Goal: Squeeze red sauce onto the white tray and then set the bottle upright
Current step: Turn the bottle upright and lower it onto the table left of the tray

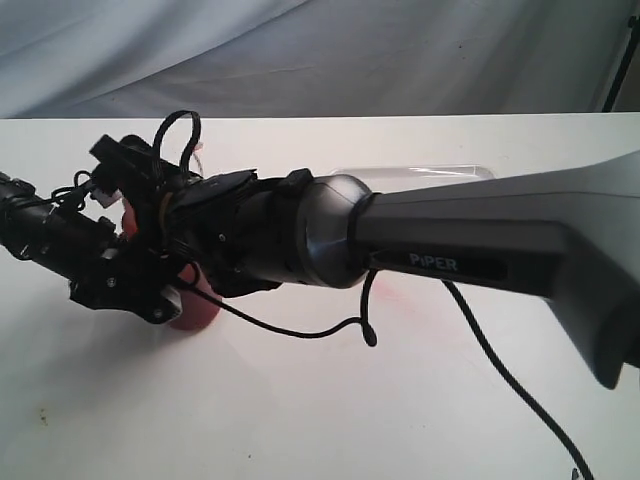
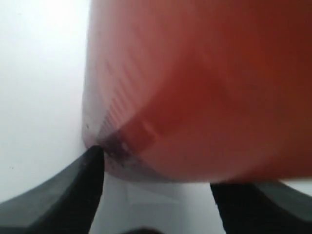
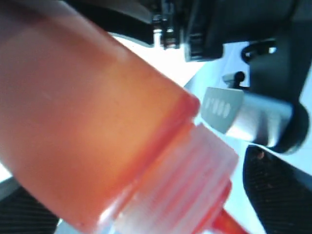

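Red bottle [image 1: 196, 308] base sits on table [image 1: 300, 420], left of white tray [image 1: 440, 172], half hidden by right arm [image 1: 480, 240].
Left wrist: left gripper [image 2: 156, 170] pinches bottle low down.
Right wrist: right gripper [image 3: 146, 190] spread around bottle, one finger [image 3: 278, 195] clear of it.

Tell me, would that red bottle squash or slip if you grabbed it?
The bottle looks like thin translucent plastic, so it would probably give under a squeeze rather than stay stiff. Its smooth wall may be slippery; the ribbed top likely grips better. Its round body would probably roll if laid flat.
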`<state>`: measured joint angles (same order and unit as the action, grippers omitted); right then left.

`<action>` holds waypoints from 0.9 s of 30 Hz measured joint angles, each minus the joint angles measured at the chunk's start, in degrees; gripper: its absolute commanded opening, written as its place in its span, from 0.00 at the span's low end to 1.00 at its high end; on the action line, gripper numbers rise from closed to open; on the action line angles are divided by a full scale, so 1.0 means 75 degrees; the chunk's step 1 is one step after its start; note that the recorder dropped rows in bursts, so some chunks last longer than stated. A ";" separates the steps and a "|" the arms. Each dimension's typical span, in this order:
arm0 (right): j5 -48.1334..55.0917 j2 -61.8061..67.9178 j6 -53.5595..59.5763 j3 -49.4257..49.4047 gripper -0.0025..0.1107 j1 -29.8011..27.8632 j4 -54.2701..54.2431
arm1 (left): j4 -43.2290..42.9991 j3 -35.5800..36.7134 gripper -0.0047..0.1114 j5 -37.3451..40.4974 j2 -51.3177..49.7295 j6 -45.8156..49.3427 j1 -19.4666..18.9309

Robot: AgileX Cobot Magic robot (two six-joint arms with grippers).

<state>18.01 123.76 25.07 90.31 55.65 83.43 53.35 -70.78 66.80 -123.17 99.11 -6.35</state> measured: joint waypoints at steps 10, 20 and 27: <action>0.0523 -0.0183 -0.1541 0.0039 0.86 0.0173 -0.0669 | -0.0138 0.0028 0.53 0.0121 0.0000 0.0047 0.0030; 0.1105 -0.0900 -0.1750 0.0007 0.86 0.0216 -0.2297 | 0.0143 0.0041 0.53 0.0246 0.0000 0.0057 0.0062; 0.1331 -0.1068 -0.1842 0.0007 0.86 -0.0001 -0.3679 | 0.0277 0.0041 0.53 0.0221 0.0000 -0.0088 0.0112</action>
<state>28.00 115.75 11.25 90.36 55.65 55.84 55.42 -70.48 68.46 -123.17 98.45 -5.51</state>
